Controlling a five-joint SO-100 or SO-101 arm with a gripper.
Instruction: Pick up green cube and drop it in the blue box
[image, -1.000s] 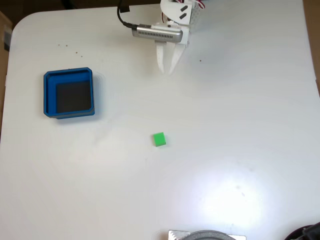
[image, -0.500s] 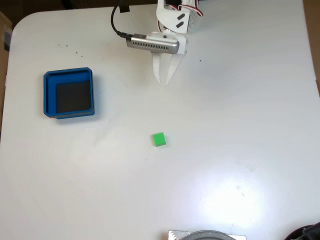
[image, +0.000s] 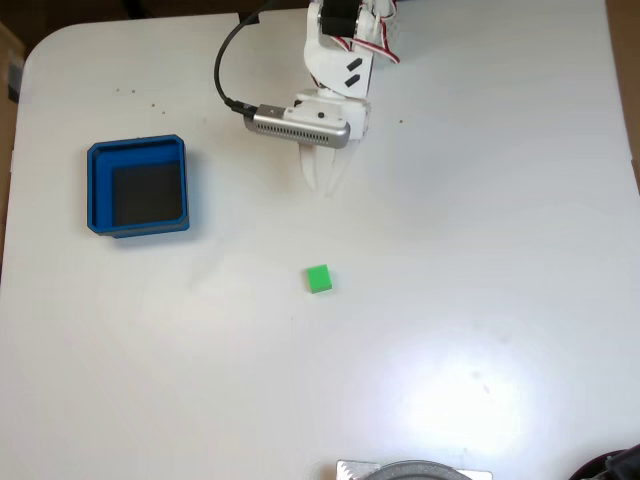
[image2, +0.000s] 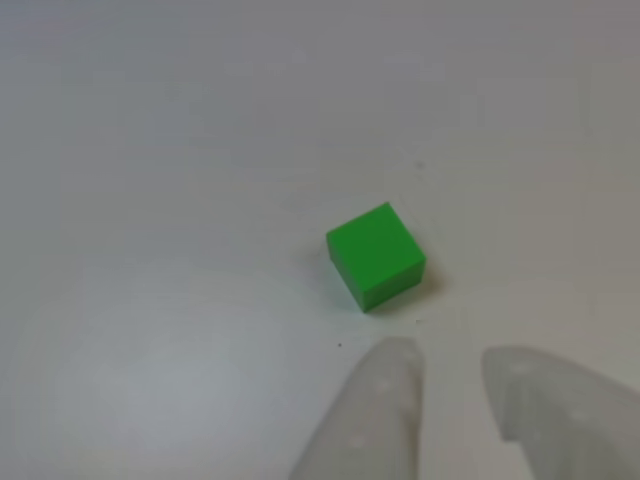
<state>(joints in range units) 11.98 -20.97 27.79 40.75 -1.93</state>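
Fixed view: the pincer (image: 323, 188) hung over the white desk (image: 480, 250), its pale tips pointing down the picture, the two nearly together with a narrow gap, holding nothing. The green cube (image: 318, 279) lay on the desk below the tips in that view, almost straight ahead of them and apart from them, touching nothing. The blue box (image: 137, 186) sat well off to the pincer's left in that view, dark floor showing. Other view: the two fingertips (image2: 380, 400) rose from the bottom edge, a slim gap between them; the green cube (image2: 376, 255) lay just beyond them, slightly left of the gap, turned at an angle, bare desk (image2: 150, 200) all round it.
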